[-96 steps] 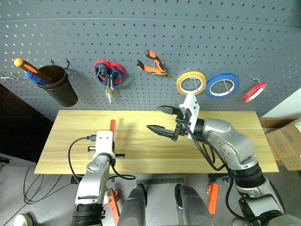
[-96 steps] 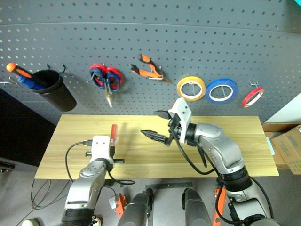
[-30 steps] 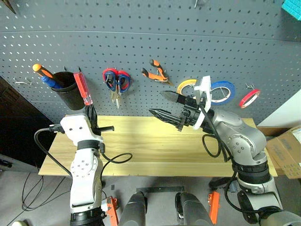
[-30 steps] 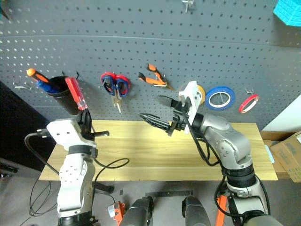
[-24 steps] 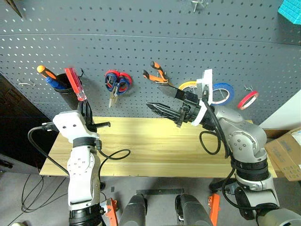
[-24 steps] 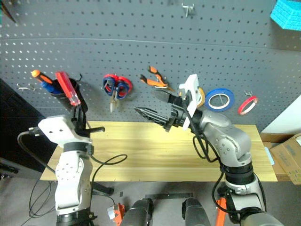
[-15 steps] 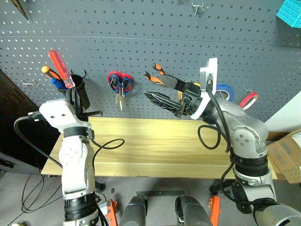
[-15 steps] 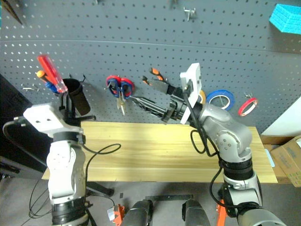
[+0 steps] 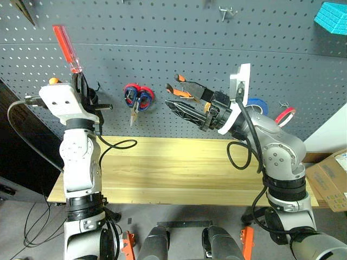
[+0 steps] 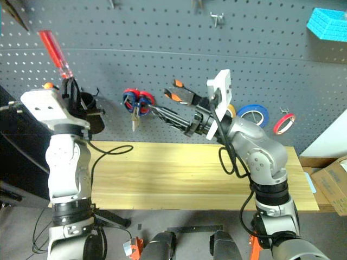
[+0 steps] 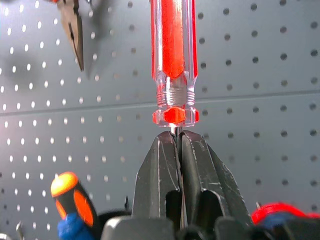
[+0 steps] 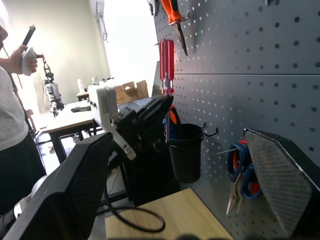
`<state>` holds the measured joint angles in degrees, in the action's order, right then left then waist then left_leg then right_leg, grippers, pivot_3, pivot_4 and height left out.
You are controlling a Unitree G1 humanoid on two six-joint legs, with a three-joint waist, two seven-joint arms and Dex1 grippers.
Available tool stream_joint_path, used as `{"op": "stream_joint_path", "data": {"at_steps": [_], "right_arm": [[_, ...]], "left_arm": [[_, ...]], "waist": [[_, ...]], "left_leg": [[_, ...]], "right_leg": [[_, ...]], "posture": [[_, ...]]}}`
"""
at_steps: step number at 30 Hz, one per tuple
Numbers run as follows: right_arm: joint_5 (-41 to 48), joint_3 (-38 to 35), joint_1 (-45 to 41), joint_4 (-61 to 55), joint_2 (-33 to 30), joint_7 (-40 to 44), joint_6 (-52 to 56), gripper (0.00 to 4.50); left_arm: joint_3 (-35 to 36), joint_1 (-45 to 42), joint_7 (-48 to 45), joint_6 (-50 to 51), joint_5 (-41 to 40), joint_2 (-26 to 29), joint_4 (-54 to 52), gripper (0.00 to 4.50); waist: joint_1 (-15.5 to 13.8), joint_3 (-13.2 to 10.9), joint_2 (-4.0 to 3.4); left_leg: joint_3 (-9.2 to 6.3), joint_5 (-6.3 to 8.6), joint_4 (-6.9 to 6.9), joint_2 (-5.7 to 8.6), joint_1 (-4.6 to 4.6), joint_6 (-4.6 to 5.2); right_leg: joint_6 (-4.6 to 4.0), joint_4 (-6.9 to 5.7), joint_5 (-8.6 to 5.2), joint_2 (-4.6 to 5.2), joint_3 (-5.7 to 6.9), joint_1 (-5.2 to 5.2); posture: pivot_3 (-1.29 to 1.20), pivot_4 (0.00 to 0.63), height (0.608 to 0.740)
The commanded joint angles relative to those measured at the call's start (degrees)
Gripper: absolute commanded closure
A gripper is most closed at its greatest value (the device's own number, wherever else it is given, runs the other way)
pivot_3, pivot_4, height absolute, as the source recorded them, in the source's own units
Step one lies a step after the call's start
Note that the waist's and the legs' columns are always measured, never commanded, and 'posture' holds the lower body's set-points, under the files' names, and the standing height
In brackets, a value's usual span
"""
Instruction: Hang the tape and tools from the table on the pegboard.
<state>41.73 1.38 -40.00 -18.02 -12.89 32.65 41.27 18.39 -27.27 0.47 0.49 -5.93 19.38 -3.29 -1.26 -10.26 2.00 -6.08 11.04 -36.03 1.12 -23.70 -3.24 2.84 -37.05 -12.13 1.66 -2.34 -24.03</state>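
1. While the left gripper [image 9: 79,76] is clamped on the bare metal shaft of the red-handled screwdriver [image 9: 66,47], the handle stands upright above the fingers, close to the far pegboard [image 9: 162,32] at its left end.
2. Just right of that gripper, a black cup [image 10: 92,116] hangs on the board with an orange-and-blue-handled tool [image 11: 72,207] in it. The slim shaft could slip or swing in the pinch as it is turned toward the cup, and the handle could knock the board or cup rim.
3. Further right hang the scissors [image 9: 136,97] and the orange-and-black pliers [image 9: 184,89], both already on hooks; a wide sweep of either arm might dislodge them.
4. Right of centre, the right gripper [image 9: 188,103] hovers with jaws spread wide and empty, very near the pliers.
5. At the far right, a blue tape roll [image 10: 254,115] and the red tape [image 10: 284,123] hang on the board.
6. Nearer, the table [image 9: 179,173] lies bare.
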Motion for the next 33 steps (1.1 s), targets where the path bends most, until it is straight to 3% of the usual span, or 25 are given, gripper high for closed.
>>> {"op": "stream_joint_path", "data": {"at_steps": [1, 16, 33], "right_arm": [[-0.2, -0.3, -0.9, -0.5, -0.3, 0.7, -1.6, 0.00], [-0.6, -0.3, -0.8, -0.1, 0.0, 0.1, -1.9, 0.00], [0.1, -0.9, 0.6, -1.7, -1.5, -0.4, -0.2, 0.00]], "left_arm": [[1.0, -2.8, 0.4, -1.9, 1.0, 2.2, 1.4, 4.47], [2.0, -11.3, -0.4, -7.2, 0.2, 6.7, 13.2, 4.47], [2.5, -14.1, -1.9, -11.4, -0.2, 10.4, 26.6, 4.47]], "waist": [[0.0, 0.0, 0.00], [0.1, 0.0, 0.00], [0.8, 0.0, -0.02]], "left_leg": [[0.00, 0.00, 0.00, -0.01, 0.00, 0.00], [-0.01, 0.00, 0.00, -0.09, 0.01, 0.00], [0.01, 0.00, 0.01, -0.48, 0.01, 0.00]], "right_leg": [[0.00, 0.00, 0.00, -0.02, 0.00, 0.00], [-0.01, -0.01, 0.01, -0.09, 0.00, -0.01], [-0.02, 0.02, 0.01, -0.45, 0.03, -0.02]], "posture": [[0.09, 0.104, 0.740], [0.09, 0.118, 0.740], [0.06, 0.140, 0.740]]}}
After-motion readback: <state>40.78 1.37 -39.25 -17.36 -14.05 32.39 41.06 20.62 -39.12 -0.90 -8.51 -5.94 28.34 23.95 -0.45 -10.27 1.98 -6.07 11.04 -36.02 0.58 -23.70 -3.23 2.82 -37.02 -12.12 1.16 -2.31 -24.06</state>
